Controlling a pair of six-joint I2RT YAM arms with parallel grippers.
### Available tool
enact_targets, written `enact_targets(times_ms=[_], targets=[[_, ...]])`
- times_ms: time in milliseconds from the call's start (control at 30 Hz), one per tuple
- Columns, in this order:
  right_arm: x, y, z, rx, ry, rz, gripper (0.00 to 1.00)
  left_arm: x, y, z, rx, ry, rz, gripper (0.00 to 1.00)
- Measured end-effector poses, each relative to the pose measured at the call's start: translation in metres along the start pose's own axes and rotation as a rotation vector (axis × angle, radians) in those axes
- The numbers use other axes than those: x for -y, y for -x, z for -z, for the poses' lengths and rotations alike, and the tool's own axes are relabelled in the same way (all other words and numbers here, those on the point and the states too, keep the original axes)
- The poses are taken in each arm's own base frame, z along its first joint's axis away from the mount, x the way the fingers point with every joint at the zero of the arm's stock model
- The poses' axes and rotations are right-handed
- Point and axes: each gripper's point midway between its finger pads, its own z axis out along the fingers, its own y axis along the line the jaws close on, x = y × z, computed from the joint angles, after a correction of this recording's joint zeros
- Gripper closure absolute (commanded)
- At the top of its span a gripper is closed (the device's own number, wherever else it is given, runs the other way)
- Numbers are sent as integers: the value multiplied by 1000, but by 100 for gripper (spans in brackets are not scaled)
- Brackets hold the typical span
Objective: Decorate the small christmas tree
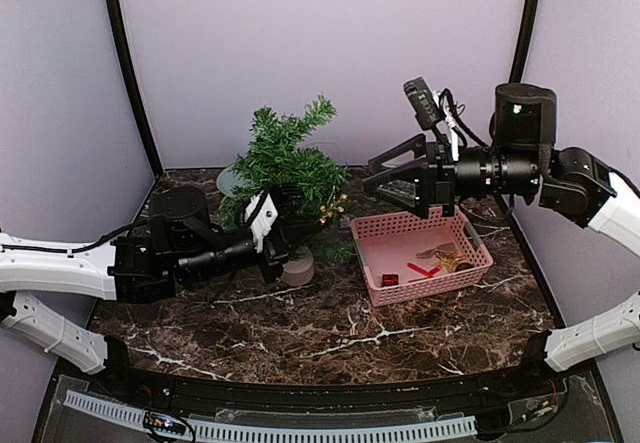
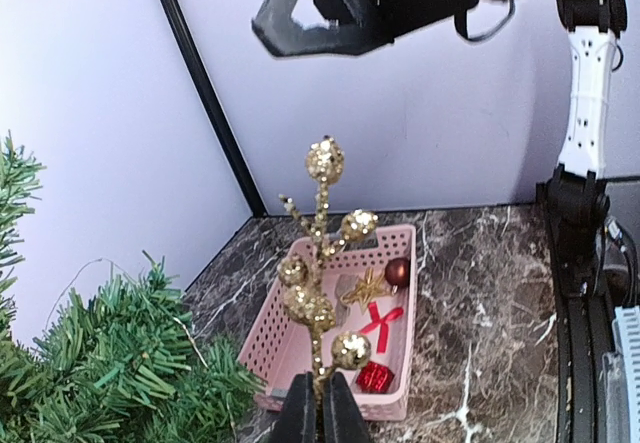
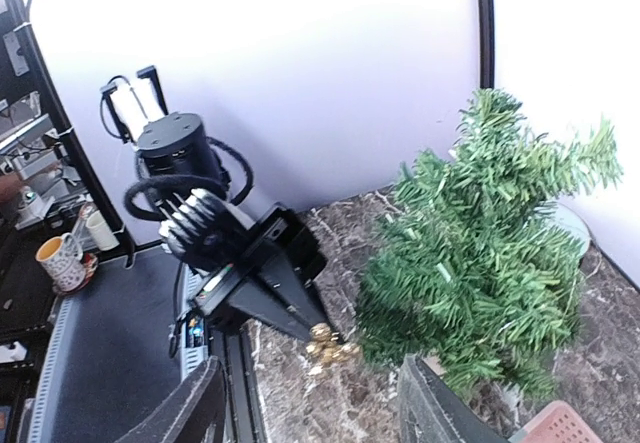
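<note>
With my left hand point(image 2: 320, 413) clenched on the gold sprig point(image 2: 322, 263) beside the small christmas tree point(image 1: 285, 158), left of centre, and my right hand point(image 1: 398, 178) released, I should next hand the sprig over to my right hand.

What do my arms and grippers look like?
The left arm and right arm have white link shells and black joint housings. The left gripper is black with a white plate behind its fingers. The right gripper is black with triangular cut-out fingers; a black camera sits above it and black cables loop along its wrist.
</note>
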Motion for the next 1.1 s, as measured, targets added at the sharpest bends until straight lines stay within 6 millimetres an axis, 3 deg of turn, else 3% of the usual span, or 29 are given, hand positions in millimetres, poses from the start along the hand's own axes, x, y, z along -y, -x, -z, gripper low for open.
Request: enact_targets(times_ms=[233,367,600,1100], targets=[[19,-14,-27,-40,-34,-17,49,-5,21,0,100,16,122,100],[21,-17,-31,-49,-37,-21,53,-7,25,0,116,20,144,100],[19,-9,-31,-34,-32,-14,62,-3,15,-7,91,16,146,100],[20,-14,-43,-60,-8,-15,94,-3,9,-10,73,24,144,100]])
